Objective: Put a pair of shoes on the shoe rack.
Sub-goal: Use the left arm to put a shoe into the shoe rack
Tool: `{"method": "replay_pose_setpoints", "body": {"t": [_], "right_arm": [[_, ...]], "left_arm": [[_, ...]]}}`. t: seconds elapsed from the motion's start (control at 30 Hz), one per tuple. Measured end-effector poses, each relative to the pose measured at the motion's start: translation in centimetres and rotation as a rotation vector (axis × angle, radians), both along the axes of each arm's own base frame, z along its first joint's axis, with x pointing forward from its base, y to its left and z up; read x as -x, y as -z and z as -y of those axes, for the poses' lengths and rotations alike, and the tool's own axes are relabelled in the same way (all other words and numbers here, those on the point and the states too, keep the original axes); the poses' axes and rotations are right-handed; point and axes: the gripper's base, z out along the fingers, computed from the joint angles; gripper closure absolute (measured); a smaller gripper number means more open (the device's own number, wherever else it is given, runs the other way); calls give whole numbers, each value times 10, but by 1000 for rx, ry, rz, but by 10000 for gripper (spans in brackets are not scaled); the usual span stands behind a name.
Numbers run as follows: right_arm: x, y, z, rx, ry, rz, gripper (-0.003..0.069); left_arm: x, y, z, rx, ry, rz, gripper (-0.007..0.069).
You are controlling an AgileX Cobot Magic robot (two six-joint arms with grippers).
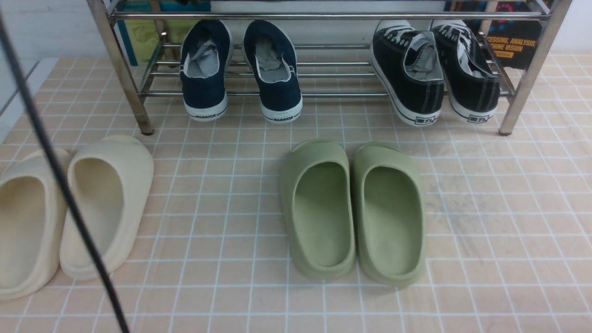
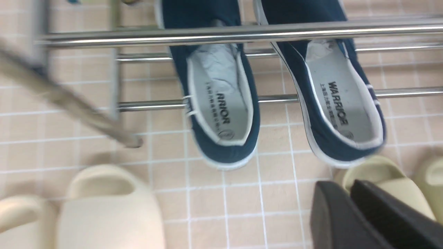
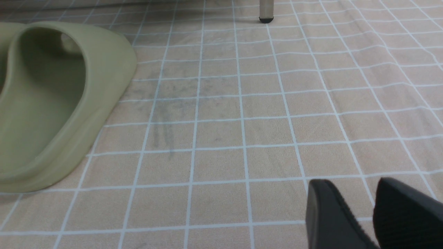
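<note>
The two navy shoes sit side by side on the lower bars of the rack, toward its left end. Their toes point to the back, and their heels hang over the front bar. Grey paper fills their toes. Black sneakers sit on the same shelf at the right end, well apart from them. On the tiled floor in front, green clogs lie near the middle and cream clogs at the left.

The left pincer hangs above the floor, near the navy heels, its fingers pressed together on nothing. The right pincer is low over bare tiles beside a green clog, spread and empty.
</note>
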Motion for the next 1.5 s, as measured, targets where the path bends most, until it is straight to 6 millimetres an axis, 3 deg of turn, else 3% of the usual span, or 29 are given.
{"method": "replay_pose_setpoints", "body": {"t": [0.1,0.23,0.33,0.4,0.43,0.63,0.73,0.9,1.03,1.13,1.37,1.5], "right_arm": [[0,0,0,0,0,0,419],[0,0,0,0,0,0,419],[0,0,0,0,0,0,419],[0,0,0,0,0,0,419],[0,0,0,0,0,0,419],[0,0,0,0,0,0,419],[0,0,0,0,0,0,419],[0,0,0,0,0,0,419],[0,0,0,0,0,0,419],[0,0,0,0,0,0,419],[0,0,0,0,0,0,419],[0,0,0,0,0,0,419]], "left_arm": [[40,-23,-13,46,27,75,608],[83,-21,-26,92,57,115,613],[109,13,-32,122,79,99,613],[114,23,-33,131,83,90,613],[120,48,-34,140,88,69,613],[129,134,-35,116,90,-66,613],[140,152,-38,116,108,-58,613],[164,153,-34,60,254,75,609],[194,144,-29,81,372,235,603],[213,153,-32,99,403,253,602],[241,167,-47,161,389,309,602],[246,170,-52,124,408,350,602]]}}
